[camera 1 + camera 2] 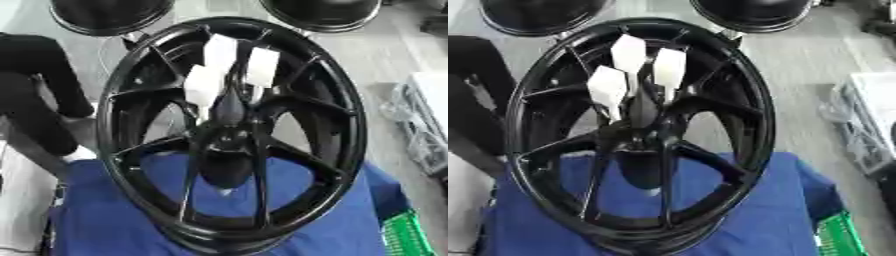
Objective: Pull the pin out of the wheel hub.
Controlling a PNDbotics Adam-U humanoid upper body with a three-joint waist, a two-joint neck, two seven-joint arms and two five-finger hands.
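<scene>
A black multi-spoke wheel [350, 125] lies with its face turned up. Its dark hub [229, 137] sits at the centre. Three flat white tabs [220, 50] [262, 65] [202, 85] stick up from the hub area on dark stems that run down toward the centre. I cannot tell which of them is the pin, nor how deep it sits. Neither of my hands shows in either view.
The wheel rests on a blue cloth [105, 215]. Two more black round rims [109, 15] [324, 12] stand behind it. A black shape [35, 90] fills the left edge. Pale boxes [429, 100] lie at the right, and a green crate [407, 235] at the lower right.
</scene>
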